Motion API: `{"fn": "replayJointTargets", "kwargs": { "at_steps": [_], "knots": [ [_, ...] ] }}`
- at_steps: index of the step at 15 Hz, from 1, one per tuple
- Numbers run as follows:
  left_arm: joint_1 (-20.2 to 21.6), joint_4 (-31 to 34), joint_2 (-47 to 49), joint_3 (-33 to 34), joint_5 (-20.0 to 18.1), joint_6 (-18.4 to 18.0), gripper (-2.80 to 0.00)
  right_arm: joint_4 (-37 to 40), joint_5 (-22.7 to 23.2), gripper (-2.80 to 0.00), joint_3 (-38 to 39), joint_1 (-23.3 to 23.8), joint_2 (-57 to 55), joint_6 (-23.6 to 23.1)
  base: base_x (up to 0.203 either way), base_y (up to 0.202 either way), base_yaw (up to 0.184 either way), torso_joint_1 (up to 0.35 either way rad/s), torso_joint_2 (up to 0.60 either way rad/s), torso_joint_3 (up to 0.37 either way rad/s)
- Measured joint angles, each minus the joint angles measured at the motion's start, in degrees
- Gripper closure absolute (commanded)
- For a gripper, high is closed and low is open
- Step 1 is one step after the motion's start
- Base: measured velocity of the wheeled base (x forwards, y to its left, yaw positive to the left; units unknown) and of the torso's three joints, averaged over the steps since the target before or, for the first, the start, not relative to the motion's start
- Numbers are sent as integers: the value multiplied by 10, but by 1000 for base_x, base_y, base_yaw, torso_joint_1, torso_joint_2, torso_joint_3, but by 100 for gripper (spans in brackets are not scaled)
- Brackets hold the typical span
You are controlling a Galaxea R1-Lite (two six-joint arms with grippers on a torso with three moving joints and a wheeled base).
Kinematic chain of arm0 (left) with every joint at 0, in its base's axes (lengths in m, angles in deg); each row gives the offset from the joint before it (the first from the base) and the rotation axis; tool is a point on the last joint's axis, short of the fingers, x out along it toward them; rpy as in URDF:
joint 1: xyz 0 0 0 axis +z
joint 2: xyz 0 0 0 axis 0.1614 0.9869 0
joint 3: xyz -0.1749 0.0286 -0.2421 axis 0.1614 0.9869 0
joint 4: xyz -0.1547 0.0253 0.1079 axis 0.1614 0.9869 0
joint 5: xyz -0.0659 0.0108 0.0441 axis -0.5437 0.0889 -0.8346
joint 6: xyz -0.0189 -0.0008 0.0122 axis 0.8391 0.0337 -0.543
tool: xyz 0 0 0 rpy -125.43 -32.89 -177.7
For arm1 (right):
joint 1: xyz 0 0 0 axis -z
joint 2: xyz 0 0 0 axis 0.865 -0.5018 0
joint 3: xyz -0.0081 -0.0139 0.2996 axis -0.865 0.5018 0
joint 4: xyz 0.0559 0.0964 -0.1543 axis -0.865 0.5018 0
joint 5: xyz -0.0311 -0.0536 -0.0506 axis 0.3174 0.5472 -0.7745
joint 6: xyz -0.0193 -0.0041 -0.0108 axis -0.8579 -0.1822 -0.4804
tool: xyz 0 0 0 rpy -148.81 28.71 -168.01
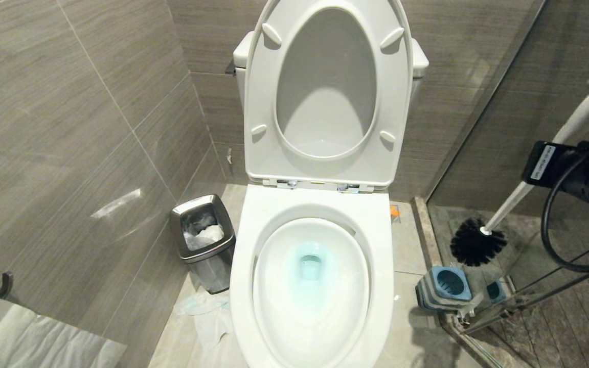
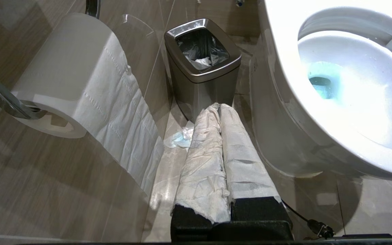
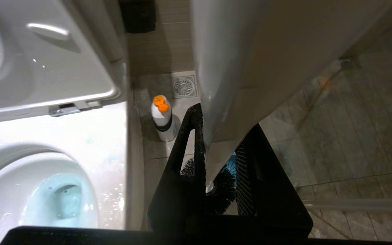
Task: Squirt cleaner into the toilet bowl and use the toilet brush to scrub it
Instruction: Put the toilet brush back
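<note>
To the left of the toilet bowl (image 1: 315,286), against the tiled wall, hangs a toilet-paper roll (image 2: 77,81); nearer the bowl stands a small steel waste bin (image 1: 203,240) with a dark liner and crumpled tissue inside. A scrap of tissue (image 1: 207,312) lies on the floor between bin and bowl. My left gripper (image 2: 220,112), its fingers wrapped in white paper, is pressed shut on nothing, pointing at the floor gap just left of the bowl. The bowl itself stands open, seat and lid (image 1: 327,92) raised against the cistern; the cleaner (image 1: 310,268), a teal-blue liquid, pools in the bottom of the basin. To the right of the bowl, near its rear corner, a white bottle with an orange cap (image 3: 162,117) stands on the floor. Further right, the blue-and-grey holder (image 1: 445,287) sits by the glass partition. Above the holder, clear of it, hangs the toilet brush (image 1: 509,204), black bristle head lowest, handle slanting up to the right. My right gripper (image 3: 216,149) is clamped on that white handle.
</note>
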Motion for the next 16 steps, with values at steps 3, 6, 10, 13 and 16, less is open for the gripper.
{"fn": "replayJointTargets", "kwargs": {
  "at_steps": [3,6,10,13,16],
  "knots": [
    [0,0,0,0,0,0,0,-41,77,0,42,81,9,-7,0,0,0,0,0,0],
    [0,0,0,0,0,0,0,-95,167,0,81,160,3,-38,0,0,0,0,0,0],
    [0,0,0,0,0,0,0,-209,208,0,116,216,-54,-59,0,0,0,0,0,0],
    [0,0,0,0,0,0,0,-269,210,0,130,229,-112,-66,0,0,0,0,0,0],
    [0,0,0,0,0,0,0,-317,209,0,134,231,-168,-73,0,0,0,0,0,0]
  ]
}}
